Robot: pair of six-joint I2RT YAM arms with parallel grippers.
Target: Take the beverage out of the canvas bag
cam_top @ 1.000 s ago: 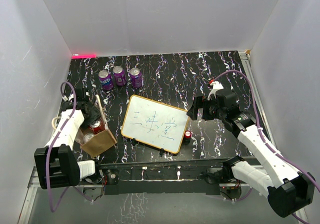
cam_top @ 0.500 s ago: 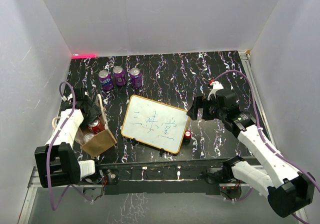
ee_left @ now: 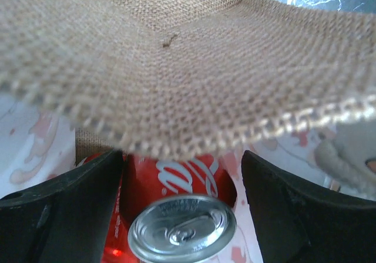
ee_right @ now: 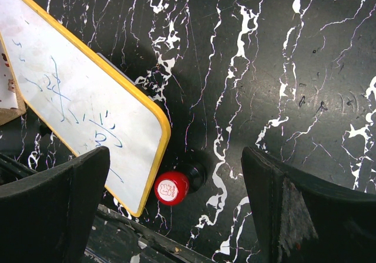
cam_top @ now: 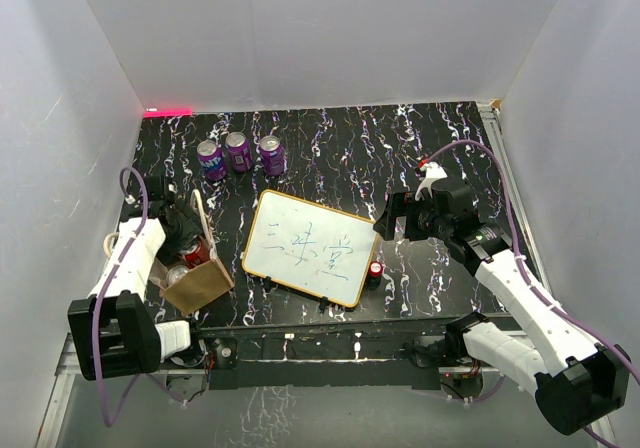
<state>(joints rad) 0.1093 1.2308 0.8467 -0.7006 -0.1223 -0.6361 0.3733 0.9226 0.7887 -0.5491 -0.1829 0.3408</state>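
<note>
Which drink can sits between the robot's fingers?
The red can inside the canvas bag, straddled by the left gripper; the three purple cans stand outside, farther back.

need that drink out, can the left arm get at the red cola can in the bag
Probably yes: its open fingers flank the red cola can; the canvas bag's edge only overhangs it.

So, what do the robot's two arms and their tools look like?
The left arm and right arm have white shells, black joints, and a purple cable looping alongside each. The left tool and right tool have broad, matte black fingers.
</note>
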